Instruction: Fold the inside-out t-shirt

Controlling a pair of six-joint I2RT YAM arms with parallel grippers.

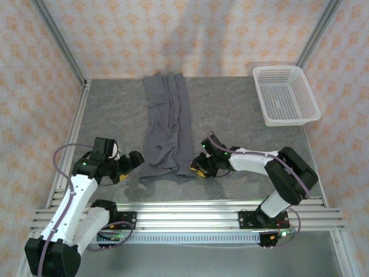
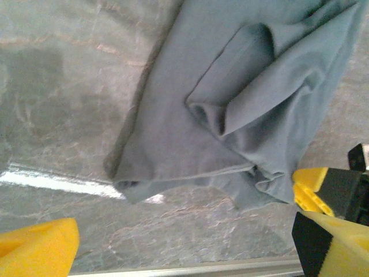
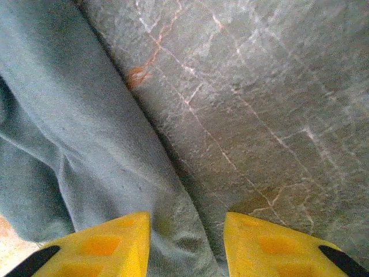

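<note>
**A:** Surface: grey stone-look table (image 1: pixel 242 115), boxed in by orange-flowered walls (image 1: pixel 190 34). A white mesh basket (image 1: pixel 291 120) sits at the far right corner.

**B:** Where is the t-shirt?

**A:** The grey t-shirt (image 1: pixel 168 124) lies gathered into a long narrow strip. It runs from the far edge down the middle of the table toward the arms, well apart from the basket. The near end is rumpled, with layers lapped over one another.

**B:** Left gripper?

**A:** The left gripper (image 1: pixel 134 166) is raised, just beside the strip's near left corner. Its jaws are spread wide over bare table, and in its wrist view the cloth corner lies ahead of the yellow fingers (image 2: pixel 34 248).

**B:** Right gripper?

**A:** The right gripper (image 1: pixel 196 164) is at the near right corner, jaws parted with a clear gap. The shirt's edge runs between them in the wrist view — one finger over cloth, the other over bare table. The cloth is not pinched.
</note>
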